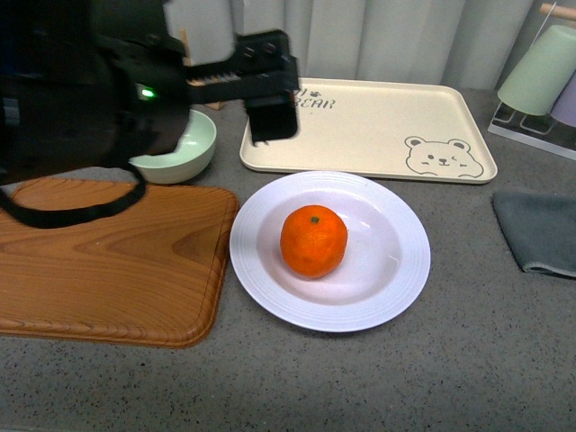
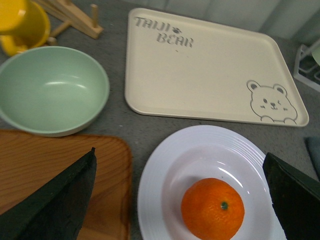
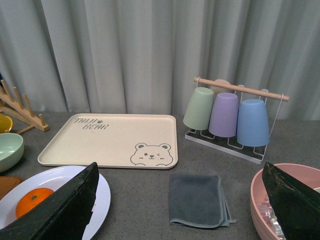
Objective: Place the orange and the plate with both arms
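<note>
Beneath the left claw (image 2: 179,154), spread wide open, a brown wooden cutting board (image 2: 40,170) is seen under one finger, a wide round white ridged plate (image 2: 165,165) between the fingers, and a round bright orange fruit (image 2: 212,209) in its well. If the rim were clipped by a descending finger, the fruit could be rolled out. The right claw (image 3: 180,167), also released, is held well aside.

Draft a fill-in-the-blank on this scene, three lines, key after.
1. The orange rests on the ____ plate.
2. The beige tray behind the plate shows a ____ face in one corner.
3. The left claw is ____, gripping nothing.
Missing words: white; bear; open.
</note>
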Robot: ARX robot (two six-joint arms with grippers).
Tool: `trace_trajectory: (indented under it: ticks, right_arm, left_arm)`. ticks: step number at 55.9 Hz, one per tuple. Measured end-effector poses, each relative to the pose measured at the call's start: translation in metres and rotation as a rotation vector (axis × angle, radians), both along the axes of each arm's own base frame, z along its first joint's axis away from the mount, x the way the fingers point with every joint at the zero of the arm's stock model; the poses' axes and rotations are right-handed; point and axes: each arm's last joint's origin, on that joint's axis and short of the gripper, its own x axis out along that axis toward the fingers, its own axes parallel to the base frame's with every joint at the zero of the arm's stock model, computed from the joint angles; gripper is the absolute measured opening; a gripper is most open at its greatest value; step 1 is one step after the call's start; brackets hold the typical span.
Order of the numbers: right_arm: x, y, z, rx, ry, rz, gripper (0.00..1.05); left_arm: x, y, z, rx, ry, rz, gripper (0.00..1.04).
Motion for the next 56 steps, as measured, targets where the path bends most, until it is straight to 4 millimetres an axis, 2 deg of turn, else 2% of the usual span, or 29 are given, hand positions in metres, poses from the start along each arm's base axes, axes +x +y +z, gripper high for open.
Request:
trace_trajectory:
  ticks: [8,15,26,38,42,46,56]
  right_arm:
    - [0.0,0.0,0.0,0.0,0.0,0.0,0.96]
    - [0.0,0.0,0.0,0.0,0.0,0.0,0.96]
    - [0.0,0.0,0.0,0.0,0.0,0.0,0.96]
    - [0.0,0.0,0.0,0.0,0.0,0.0,0.96]
    - [0.0,0.0,0.0,0.0,0.0,0.0,0.96]
    - [0.0,0.0,0.0,0.0,0.0,0.0,0.96]
    - [0.0,0.0,0.0,0.0,0.0,0.0,0.96]
  left_arm:
    - [-0.031,0.035,0.017,-0.006,-0.054,0.135,0.98]
    - [-0.058,0.057,0.026,0.023,-0.095,0.213,0.98]
    - [-0.093,0.083,0.023,0.131,-0.113,0.306,0.98]
    - [-0.097,0.087,0.026,0.143,-0.134,0.317,0.98]
    - [-0.098,0.091,0.017,0.132,-0.232,0.217,0.87]
    - [-0.108,0.098,0.009,0.145,-0.337,0.164,0.75]
    - [-0.128,0.116,0.014,0.177,-0.424,0.167,0.39]
